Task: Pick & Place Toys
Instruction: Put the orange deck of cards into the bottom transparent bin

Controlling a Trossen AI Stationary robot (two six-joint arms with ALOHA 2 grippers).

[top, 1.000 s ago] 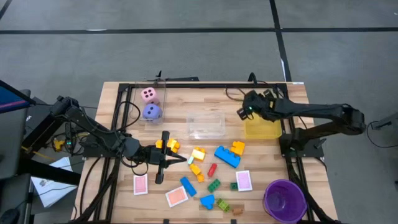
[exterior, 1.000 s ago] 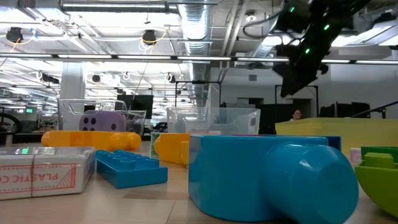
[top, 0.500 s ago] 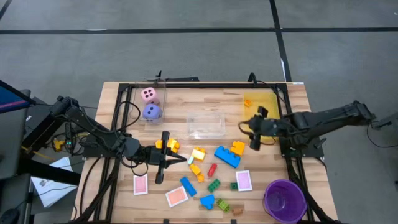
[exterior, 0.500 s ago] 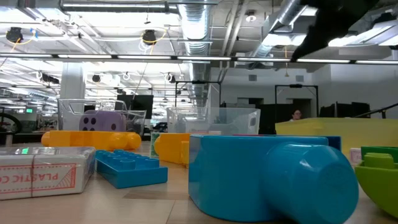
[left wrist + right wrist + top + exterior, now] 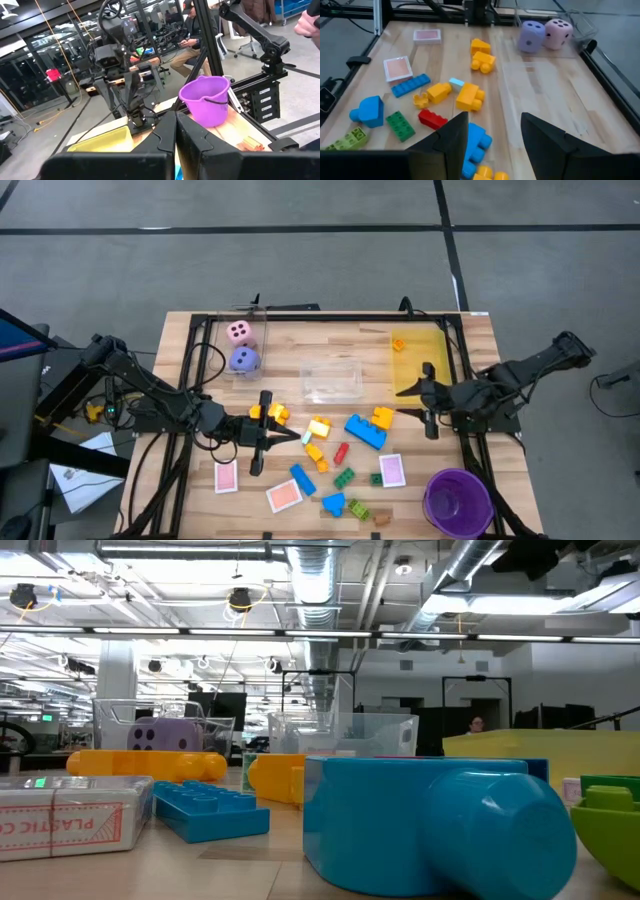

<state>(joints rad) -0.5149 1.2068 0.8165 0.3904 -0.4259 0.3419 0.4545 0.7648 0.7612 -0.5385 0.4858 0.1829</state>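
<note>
Many small plastic bricks lie on the table's near middle, among them a blue brick [image 5: 365, 431] [image 5: 475, 145], an orange one [image 5: 382, 417] and a red one [image 5: 432, 119]. Pink-backed cards [image 5: 392, 469] lie near the front edge. A pink die [image 5: 239, 332] and a purple die [image 5: 244, 360] [image 5: 165, 734] sit in a clear bin at the far left. One orange brick [image 5: 399, 343] lies in the yellow bin [image 5: 425, 370]. My right gripper [image 5: 403, 403] [image 5: 492, 130] is open and empty beside the bin's near end. My left gripper [image 5: 296, 436] [image 5: 175, 117] is shut and empty left of the bricks.
A clear bin [image 5: 332, 380] stands at the middle, far of the bricks. A round purple cup [image 5: 457, 500] [image 5: 205, 100] stands at the near right corner. A dark metal frame [image 5: 330, 316] runs along the table's edges. A person sits in the room beyond [image 5: 187, 27].
My right gripper has gone from over the yellow bin toward the table's near edge and up, almost leaving the low view. The orange brick in the bin's far corner, hidden under the gripper a second ago, now shows.
</note>
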